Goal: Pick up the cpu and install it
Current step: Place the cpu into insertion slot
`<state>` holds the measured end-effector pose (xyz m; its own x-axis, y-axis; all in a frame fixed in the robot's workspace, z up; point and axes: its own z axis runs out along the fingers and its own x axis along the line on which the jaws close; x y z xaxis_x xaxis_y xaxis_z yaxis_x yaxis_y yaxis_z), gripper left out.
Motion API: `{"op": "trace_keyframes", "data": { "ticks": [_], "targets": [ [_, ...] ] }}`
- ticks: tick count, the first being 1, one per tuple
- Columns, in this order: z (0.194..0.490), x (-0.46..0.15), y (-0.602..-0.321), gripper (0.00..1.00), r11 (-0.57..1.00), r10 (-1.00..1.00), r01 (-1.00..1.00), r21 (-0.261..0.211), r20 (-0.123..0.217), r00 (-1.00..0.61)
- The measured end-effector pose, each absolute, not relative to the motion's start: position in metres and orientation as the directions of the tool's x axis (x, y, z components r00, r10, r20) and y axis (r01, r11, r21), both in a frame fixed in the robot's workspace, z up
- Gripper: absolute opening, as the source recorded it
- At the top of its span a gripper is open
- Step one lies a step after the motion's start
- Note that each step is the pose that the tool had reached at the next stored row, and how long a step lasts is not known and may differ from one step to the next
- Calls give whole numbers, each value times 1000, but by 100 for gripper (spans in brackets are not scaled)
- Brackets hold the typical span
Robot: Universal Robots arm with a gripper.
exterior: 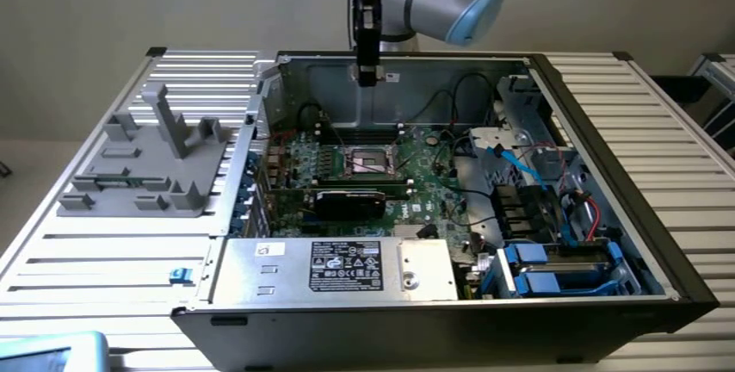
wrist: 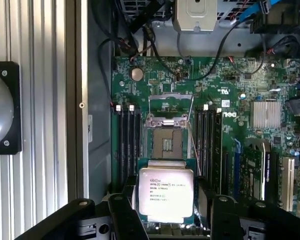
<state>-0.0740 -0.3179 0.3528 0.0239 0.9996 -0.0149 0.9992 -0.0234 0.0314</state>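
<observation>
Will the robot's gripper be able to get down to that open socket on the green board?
Probably yes. The gripper, holding the cpu, hangs above the open case. The socket looks uncovered, and nothing seems to lie over it, so the way straight down looks free.

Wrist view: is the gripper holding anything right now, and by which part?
The cpu, pinched in the gripper by two opposite side edges, high above the motherboard.
</observation>
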Motion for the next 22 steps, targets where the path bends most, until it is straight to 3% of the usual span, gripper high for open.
{"op": "trace_keyframes", "data": {
  "ticks": [22],
  "targets": [
    [313,-69,-336,56,-27,1000,999,34,9,26]
  ]
}}
